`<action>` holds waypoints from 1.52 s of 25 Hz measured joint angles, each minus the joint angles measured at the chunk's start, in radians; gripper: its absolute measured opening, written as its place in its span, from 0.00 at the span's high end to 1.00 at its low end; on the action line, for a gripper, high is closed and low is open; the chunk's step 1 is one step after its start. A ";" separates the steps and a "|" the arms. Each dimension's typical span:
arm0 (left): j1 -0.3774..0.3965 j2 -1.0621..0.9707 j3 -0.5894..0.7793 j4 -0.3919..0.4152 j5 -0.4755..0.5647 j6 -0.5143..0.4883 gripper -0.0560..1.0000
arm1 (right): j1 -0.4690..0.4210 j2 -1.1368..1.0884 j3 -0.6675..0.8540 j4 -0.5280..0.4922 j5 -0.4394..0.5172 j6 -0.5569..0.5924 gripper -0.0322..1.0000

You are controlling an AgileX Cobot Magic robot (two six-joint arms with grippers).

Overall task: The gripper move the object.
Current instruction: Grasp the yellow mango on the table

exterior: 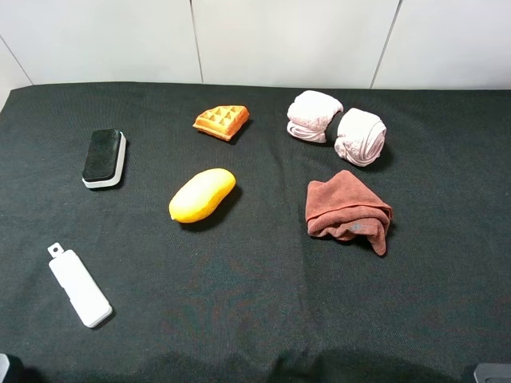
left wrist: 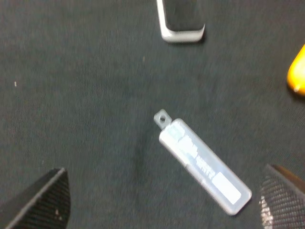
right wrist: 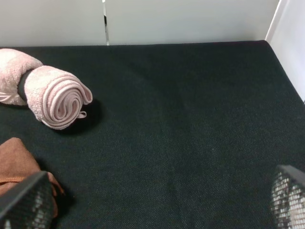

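Black cloth covers the table (exterior: 263, 319). The smooth yellow-orange mango-shaped fruit (exterior: 203, 195) lies on it a little left of the middle, and nothing touches it. The left gripper (left wrist: 164, 193) hangs with its fingers spread wide and empty. The right gripper (right wrist: 157, 202) also stands wide and holds nothing.

Risks, as I judge them:
- The left gripper sits above the white rectangular plastic bar (left wrist: 202, 164) near the front left corner, so a descent from here would take the wrong item.
- The fruit is glossy and rounded. An off-centre pinch could squirt it out or roll it toward the orange waffle wedge (exterior: 221, 121), which lies nearer the back edge.

The high view gives the whole layout but only slivers of the arms. The left wrist view shows the finger spread and just the fruit's tip. The right wrist view shows a pink rolled towel (right wrist: 59, 98) and a rust-brown cloth (right wrist: 16, 164), but no fruit.
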 joint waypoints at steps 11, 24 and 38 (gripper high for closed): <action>0.000 0.264 0.000 -0.024 -0.005 0.063 0.16 | 0.000 0.000 0.000 0.000 0.000 0.000 0.30; 0.000 0.492 -0.050 -0.069 -0.076 0.084 0.16 | 0.000 0.000 0.000 0.000 -0.001 0.000 0.30; 0.000 0.748 -0.182 -0.070 -0.088 0.004 0.16 | 0.000 0.000 0.000 0.000 -0.001 0.000 0.30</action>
